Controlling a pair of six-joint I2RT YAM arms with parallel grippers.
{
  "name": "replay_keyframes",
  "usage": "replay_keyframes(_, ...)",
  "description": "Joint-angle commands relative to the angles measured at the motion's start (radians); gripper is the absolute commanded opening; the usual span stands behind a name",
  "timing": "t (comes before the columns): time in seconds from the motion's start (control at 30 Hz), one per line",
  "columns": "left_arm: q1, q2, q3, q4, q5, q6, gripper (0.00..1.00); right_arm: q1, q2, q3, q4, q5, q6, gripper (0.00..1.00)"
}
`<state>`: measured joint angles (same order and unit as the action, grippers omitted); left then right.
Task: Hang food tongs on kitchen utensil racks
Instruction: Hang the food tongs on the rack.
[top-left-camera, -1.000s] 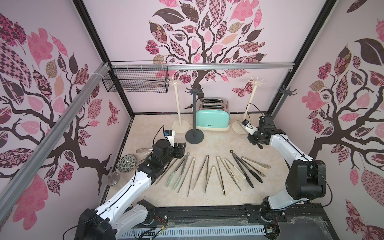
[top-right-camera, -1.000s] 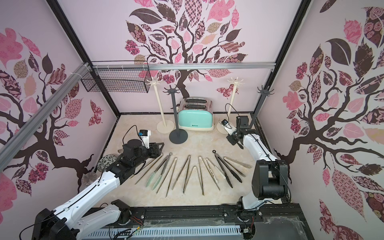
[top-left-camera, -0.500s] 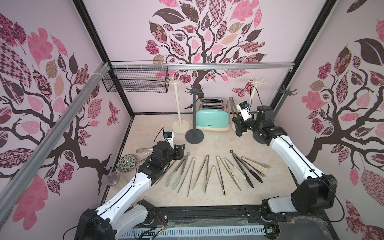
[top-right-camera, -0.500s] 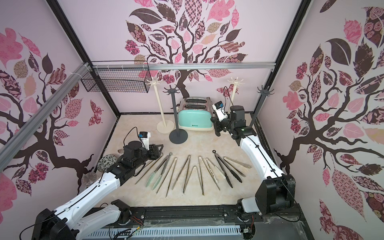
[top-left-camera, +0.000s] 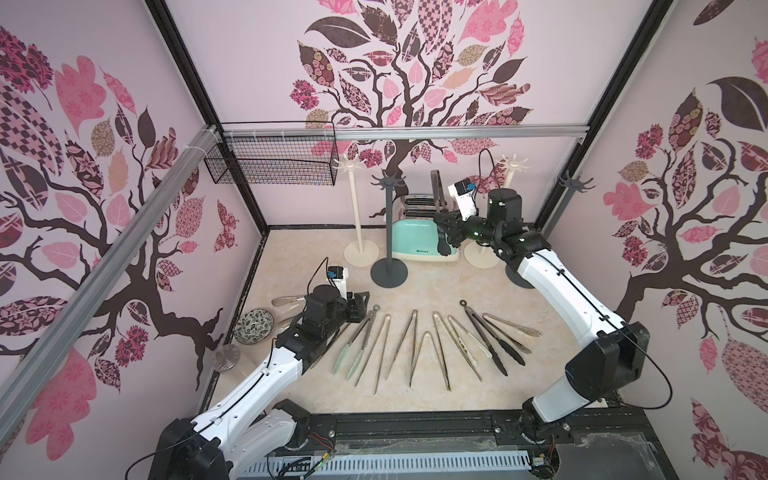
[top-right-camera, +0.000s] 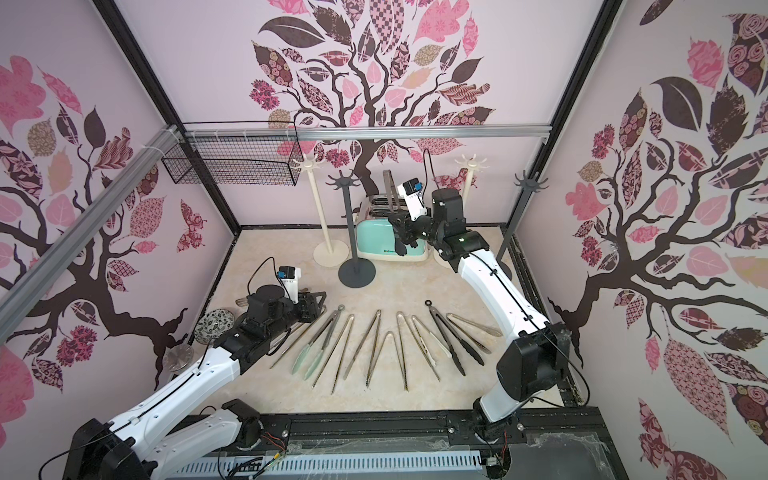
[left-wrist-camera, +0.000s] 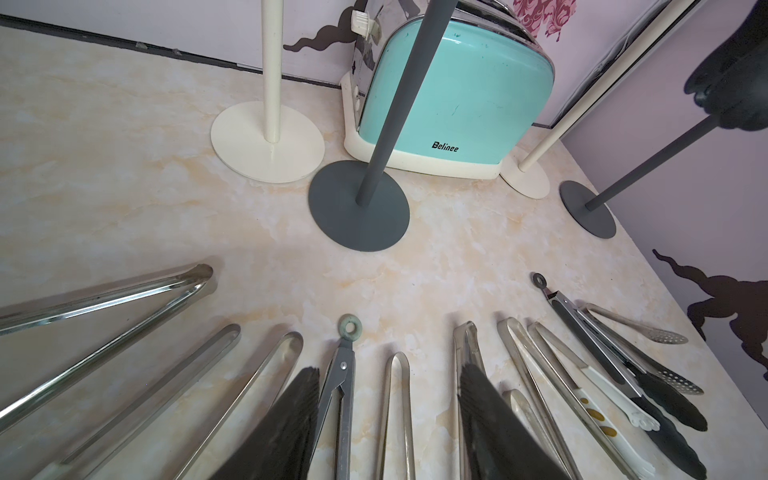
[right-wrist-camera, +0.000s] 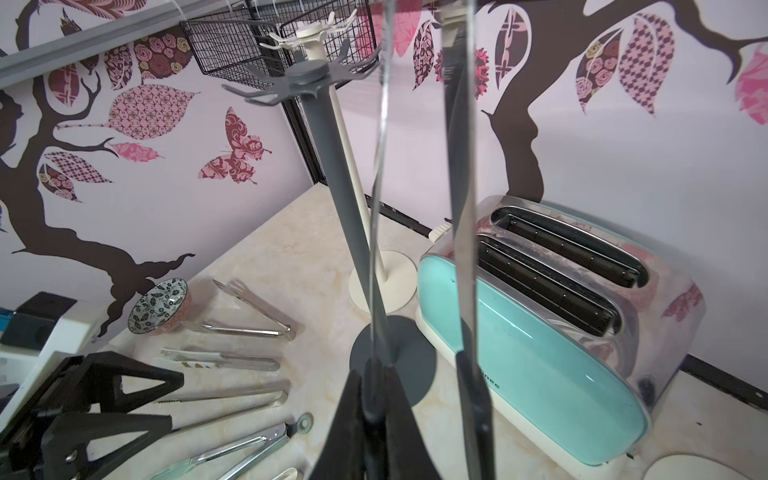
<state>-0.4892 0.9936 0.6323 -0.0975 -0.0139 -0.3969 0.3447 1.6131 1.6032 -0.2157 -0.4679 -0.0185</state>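
Mock kitchen corner inside a robot test booth: black frame (top-left-camera: 193, 83) and tree-decal wall panels (top-left-camera: 249, 62) enclose a marble-look counter (top-left-camera: 436, 286) carrying a mint toaster (top-left-camera: 415, 245), patterned bowl (top-left-camera: 253, 326), food tongs (top-left-camera: 484, 338); robot arms (top-left-camera: 557, 282) sit on a base rail (top-left-camera: 415, 428).

Bright, soft, even light; only faint shadows on the cream marbled tabletop (top-left-camera: 419, 286). Sheen on the mint-green toaster w/ chrome top (right-wrist-camera: 540, 365). Wrist views are wide-angle: the dark grey rack pole (left-wrist-camera: 401, 104) leans. Held steel tongs (right-wrist-camera: 459, 208), close to lens, blurred.

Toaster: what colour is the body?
Turquoise toaster body, with a cream base and chrome top; it shows best in the left wrist view.
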Motion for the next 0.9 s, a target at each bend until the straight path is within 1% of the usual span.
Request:
replay_keyframes(0.0, -0.003, -0.015, -0.017, 0.027, 0.006, -0.001, 0.56, 0.024, 0.039, 0.090, -0.031, -0.021, 0.019, 0.00)
replay_keyframes(0.27, -0.003, -0.016, -0.018, 0.028, 0.013, 0.003, 0.56, 0.072, 0.125, 0.196, -0.064, -0.041, 0.015, 0.00)
replay_keyframes(0.5, -0.002, -0.017, -0.019, 0.028, 0.014, 0.006, 0.56, 0.091, 0.190, 0.266, -0.095, -0.035, 0.015, 0.00)
replay_keyframes(0.87, -0.003, -0.015, -0.019, 0.032, 0.014, 0.010, 0.56, 0.097, 0.217, 0.274, -0.104, -0.025, 0.006, 0.00)
